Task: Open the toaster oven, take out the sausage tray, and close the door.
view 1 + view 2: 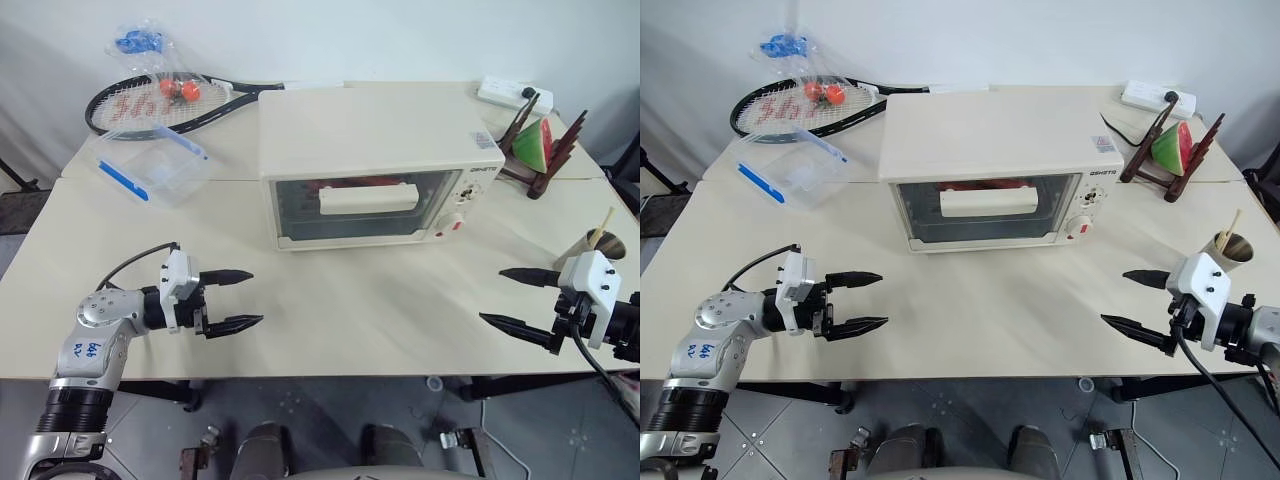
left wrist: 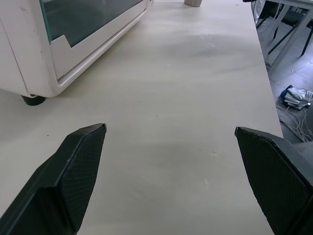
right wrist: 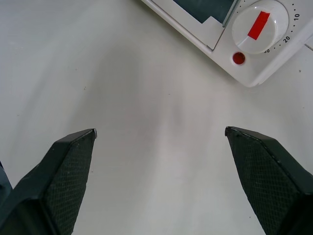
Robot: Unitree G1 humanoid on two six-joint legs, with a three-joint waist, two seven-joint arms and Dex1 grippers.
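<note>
1. A plain white wall [image 1: 400, 35] stands behind the table.
2. The cream table [image 1: 330, 320] is made of pale tops pushed together, with seams showing.
3. Grey tiled floor [image 1: 960, 425] lies below the near edge.
4. In the left wrist view, dark chair legs [image 2: 286, 27] stand on the floor beside the table.

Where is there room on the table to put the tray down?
The widest bare patch lies in front of the toaster oven, between the left gripper and the right gripper, both open. The back is crowded: a clear plastic box and racket on the left, a watermelon stand and metal cup on the right.
</note>
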